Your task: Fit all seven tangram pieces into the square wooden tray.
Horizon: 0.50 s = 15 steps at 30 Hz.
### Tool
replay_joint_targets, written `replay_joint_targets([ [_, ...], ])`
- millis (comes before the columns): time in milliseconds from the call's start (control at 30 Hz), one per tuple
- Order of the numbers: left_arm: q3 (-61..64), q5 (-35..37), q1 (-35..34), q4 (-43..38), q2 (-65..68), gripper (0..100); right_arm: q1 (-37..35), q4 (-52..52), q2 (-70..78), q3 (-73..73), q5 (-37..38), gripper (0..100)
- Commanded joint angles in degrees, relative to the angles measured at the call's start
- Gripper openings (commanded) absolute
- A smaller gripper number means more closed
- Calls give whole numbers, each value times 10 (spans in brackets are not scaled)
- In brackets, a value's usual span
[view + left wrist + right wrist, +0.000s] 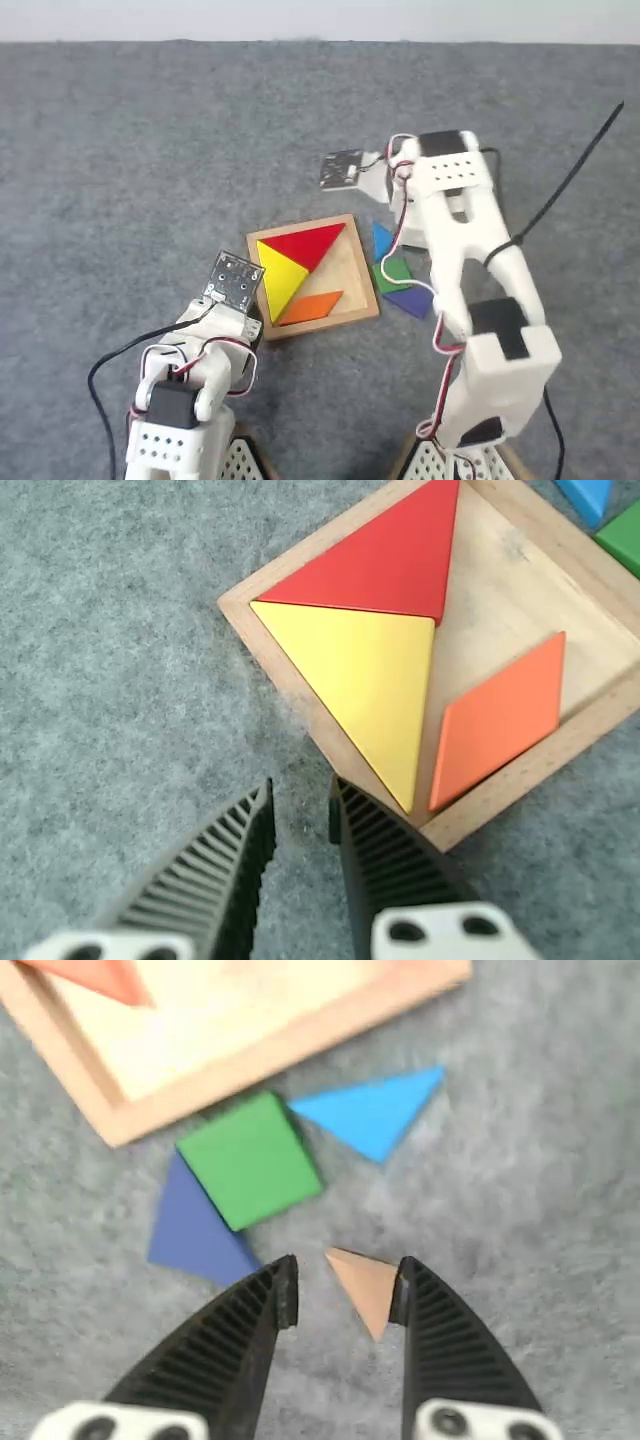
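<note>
The right fingers (250, 1330) are spread open around a small tan triangle (365, 1282) on the grey desk (540, 1190).
Just beyond them lie a green square (250, 1160), a dark blue triangle (195, 1230) and a light blue triangle (375, 1115), then the wooden tray (300, 1040). The left fingers (380, 850), slightly parted and empty, are beside the tray's corner. Inside the tray sit a red triangle (385, 565), a yellow triangle (365, 685) and an orange parallelogram (500, 720).

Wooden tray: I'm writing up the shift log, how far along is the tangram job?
Done: the red triangle, yellow triangle and orange parallelogram lie inside the wooden tray. In hand: the right end effector is open around the tan triangle on the carpet. To do: that piece plus the green square, light blue triangle and dark blue triangle beside the tray. The left end effector hovers empty by the tray's corner.
</note>
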Motion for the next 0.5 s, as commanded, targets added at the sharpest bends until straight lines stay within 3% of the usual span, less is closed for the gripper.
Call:
replay_joint_targets([
  [0,-4,8,1,3,1,88,40,10,-46,-28,47,169],
  [167,-4,8,1,3,1,88,113,-17,22,12,157,264],
  [333,-4,8,1,3,1,88,150,-61,81,16,223,263],
  [467,-4,8,1,3,1,88,148,-62,101,14,235,266],
])
